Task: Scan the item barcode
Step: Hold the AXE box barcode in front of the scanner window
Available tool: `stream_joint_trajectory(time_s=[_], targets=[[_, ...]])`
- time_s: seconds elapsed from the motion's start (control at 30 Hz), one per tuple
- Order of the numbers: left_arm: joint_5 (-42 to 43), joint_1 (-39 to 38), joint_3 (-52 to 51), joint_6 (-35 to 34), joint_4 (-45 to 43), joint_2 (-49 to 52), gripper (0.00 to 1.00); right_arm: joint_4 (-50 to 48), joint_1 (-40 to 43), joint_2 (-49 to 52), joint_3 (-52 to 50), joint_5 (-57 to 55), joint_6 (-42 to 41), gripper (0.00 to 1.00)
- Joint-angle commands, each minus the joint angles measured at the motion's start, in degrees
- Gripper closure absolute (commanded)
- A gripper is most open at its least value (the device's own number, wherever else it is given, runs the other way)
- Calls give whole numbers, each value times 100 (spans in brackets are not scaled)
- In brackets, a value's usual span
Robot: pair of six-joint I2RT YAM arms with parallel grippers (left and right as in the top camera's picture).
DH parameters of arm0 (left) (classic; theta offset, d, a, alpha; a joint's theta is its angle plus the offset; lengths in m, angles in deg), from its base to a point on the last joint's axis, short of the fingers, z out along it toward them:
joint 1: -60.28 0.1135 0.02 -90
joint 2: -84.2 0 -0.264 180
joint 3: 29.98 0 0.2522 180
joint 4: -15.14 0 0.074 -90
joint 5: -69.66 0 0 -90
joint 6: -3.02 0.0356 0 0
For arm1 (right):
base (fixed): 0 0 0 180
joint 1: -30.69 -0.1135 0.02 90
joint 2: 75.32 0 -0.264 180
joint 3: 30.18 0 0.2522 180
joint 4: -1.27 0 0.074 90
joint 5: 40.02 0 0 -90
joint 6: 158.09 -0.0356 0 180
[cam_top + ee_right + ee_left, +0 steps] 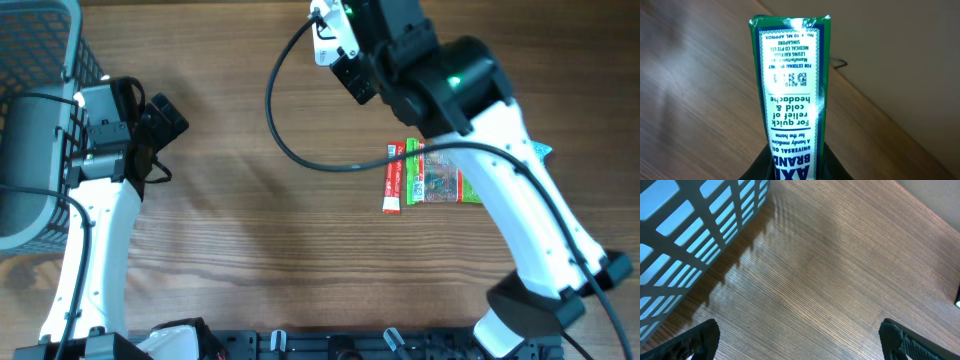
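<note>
Green medicine box (790, 90) tight in right gripper (792, 167), left gripper (800, 340) wide open above wood-grain table (840, 255) beside mesh basket (725, 210).

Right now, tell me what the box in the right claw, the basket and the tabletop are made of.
Box: likely printed cardboard with a glossy coat; crisp folded edges, glare on the label. Basket: seemingly moulded plastic, matte grey-blue; uniform lattice bars. Tabletop: wood or wood-look laminate, low sheen; fine straight grain lines.
</note>
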Motion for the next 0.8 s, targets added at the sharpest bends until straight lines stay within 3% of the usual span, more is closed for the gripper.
stream_joint_trajectory(time_s=[0.0, 0.3, 0.57, 0.77], targets=[[-55, 20, 37, 28, -15, 24, 0, -365, 83, 719, -13, -702, -20, 94], [-55, 20, 37, 28, -15, 24, 0, -2446, 157, 2507, -13, -2426, 1742, 96], [-57, 20, 37, 28, -17, 24, 0, -4074, 455, 3838, -39, -3558, 1687, 96], [-57, 20, 37, 28, -15, 24, 0, -4642, 431, 4428, -52, -3718, 1777, 95]])
